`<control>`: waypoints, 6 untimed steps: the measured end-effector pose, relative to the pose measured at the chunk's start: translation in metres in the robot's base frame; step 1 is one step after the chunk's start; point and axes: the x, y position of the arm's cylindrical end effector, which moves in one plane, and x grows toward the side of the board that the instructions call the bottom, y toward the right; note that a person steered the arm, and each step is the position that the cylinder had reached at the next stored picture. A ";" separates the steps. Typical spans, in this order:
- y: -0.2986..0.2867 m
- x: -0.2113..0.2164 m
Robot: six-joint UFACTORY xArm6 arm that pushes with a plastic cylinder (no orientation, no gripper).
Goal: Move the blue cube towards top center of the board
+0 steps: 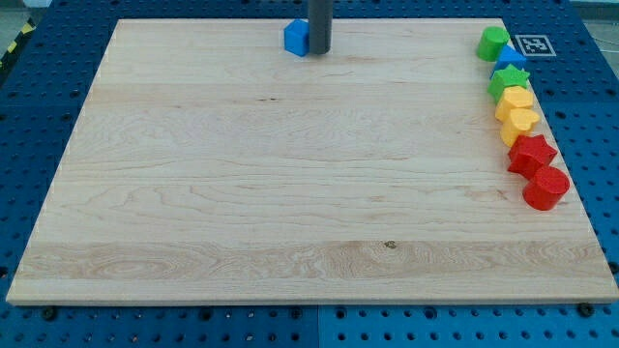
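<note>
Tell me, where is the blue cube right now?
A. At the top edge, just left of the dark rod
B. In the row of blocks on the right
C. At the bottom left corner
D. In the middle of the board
A: the blue cube sits at the board's top edge, right against the left side of my tip.

The board (290, 184) is pale wood with fine grain lines and one dark knot toward 6 o'clock. The blue cube (296, 38) sits at 12 o'clock against my dark grey tip (319, 51). At 2 o'clock run green, blue, green, yellow, yellow, red, red blocks. The surrounding table (39, 106) is blue, dotted with holes.
</note>
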 end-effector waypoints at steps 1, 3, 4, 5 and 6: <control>-0.015 0.000; -0.006 0.000; -0.035 -0.002; -0.042 -0.002; -0.063 -0.002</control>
